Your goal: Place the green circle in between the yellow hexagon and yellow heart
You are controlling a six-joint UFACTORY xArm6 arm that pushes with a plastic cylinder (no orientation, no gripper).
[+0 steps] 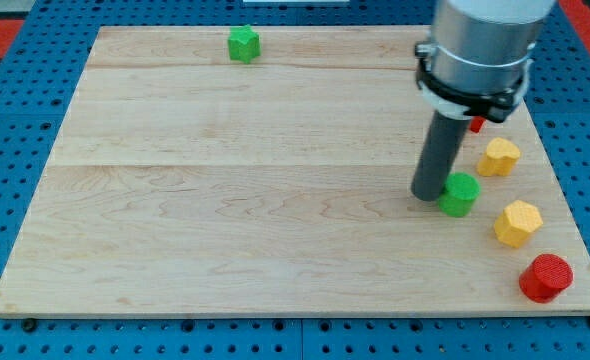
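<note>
1. Nearest you, at the view's bottom right, sits the red round block (546, 277), close to the wooden board's (225, 200) front right corner.
2. Take the green circle (461, 193) as your landmark; it stands on the right part of the board, up and to the view's left of that red block.
3. You'll find my tip (427, 194) just beside the green circle on its left, touching it or very nearly so; the dark rod rises from there to the grey arm body above.
4. You have no jaws to check on this arm: it ends in the plain rod, so nothing is clamped or let go.
5. Look to the right and slightly above the green circle for one yellow block (498, 156), near but apart from it; its shape reads as roughly a heart.
6. Look to the right and below the green circle for the yellow hexagon (517, 222), also near but apart.
7. You can see a small red block (477, 125) above the green circle, partly hidden by the arm.
8. Far to the left and up from the green circle, near the board's top edge, stands another green block (243, 44) whose shape you cannot make out clearly.
</note>
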